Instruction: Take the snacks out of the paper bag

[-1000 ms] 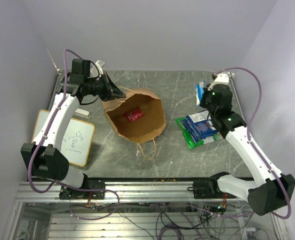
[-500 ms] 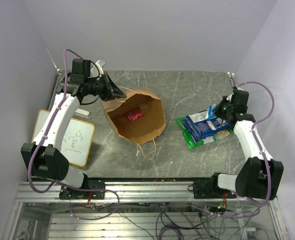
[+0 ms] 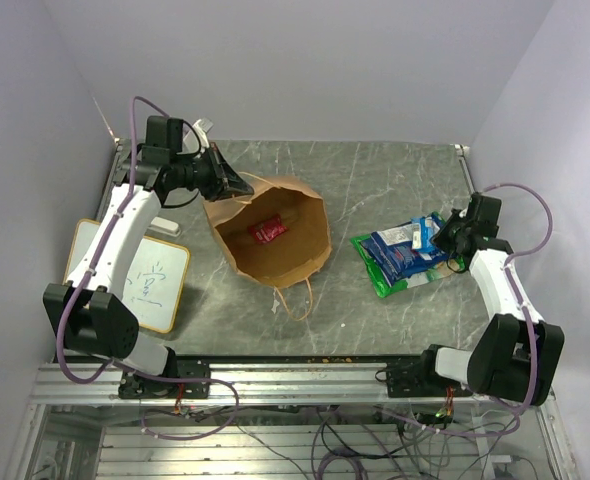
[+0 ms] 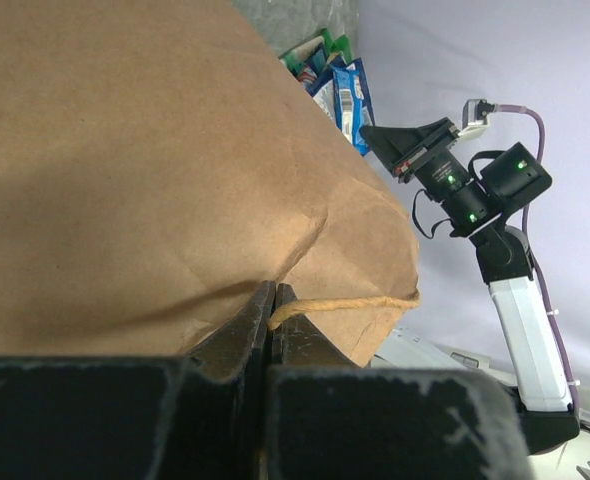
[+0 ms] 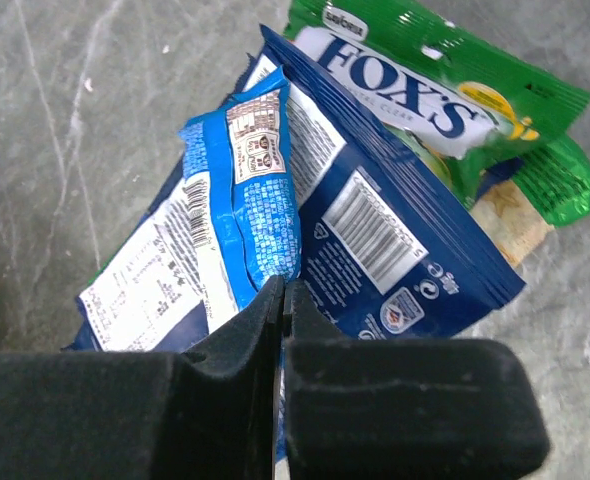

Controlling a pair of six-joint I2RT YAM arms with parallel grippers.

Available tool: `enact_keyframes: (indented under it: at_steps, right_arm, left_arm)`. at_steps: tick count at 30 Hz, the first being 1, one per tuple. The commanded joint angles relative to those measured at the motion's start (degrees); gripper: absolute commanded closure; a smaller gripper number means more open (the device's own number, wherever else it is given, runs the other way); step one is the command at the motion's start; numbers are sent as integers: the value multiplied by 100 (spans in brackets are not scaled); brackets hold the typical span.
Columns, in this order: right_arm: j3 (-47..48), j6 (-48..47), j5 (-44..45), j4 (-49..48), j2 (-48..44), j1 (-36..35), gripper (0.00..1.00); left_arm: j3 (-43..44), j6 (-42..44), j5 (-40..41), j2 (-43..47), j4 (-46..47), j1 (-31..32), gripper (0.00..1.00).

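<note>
The left claw [image 4: 273, 293] pinches the paper bag [image 4: 125, 150] at its rim. The right claw [image 5: 282, 291] grips a light blue packet [image 5: 265, 190]. A red packet [image 3: 267, 231] lies in the bag

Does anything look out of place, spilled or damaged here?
Nothing looks spilled or torn. The one oddity: a small red packet lies inside the paper bag, whose rim the left gripper pinches, while the right gripper is shut on a light blue packet over the pile of packets.

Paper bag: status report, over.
Left gripper shut on paper bag rim. Right gripper shut on light-blue packet at snack pile. Red packet inside bag. Mouth unobstructed.
</note>
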State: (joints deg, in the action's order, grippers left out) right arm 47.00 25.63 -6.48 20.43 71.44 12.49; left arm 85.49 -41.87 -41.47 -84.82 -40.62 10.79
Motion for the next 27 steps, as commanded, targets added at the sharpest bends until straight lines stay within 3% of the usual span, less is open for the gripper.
enact_keyframes:
  at_steps: [1, 4, 9, 19, 27]
  right_arm:
    - [-175, 50, 375, 145, -226, 60, 100]
    - [-183, 88, 403, 189, -176, 60, 99]
    - [-123, 17, 424, 223, -288, 69, 81]
    - [167, -198, 654, 277, -548, 85, 63]
    - [438, 21, -238, -386, -385, 10, 52]
  left_arm:
    - [282, 144, -1, -111, -42, 75, 93]
    - [285, 155, -8, -127, -51, 90, 93]
    - [260, 155, 25, -98, -65, 93, 93]
    - [211, 111, -36, -75, -15, 114, 93]
    - [163, 94, -45, -12, 19, 235, 93]
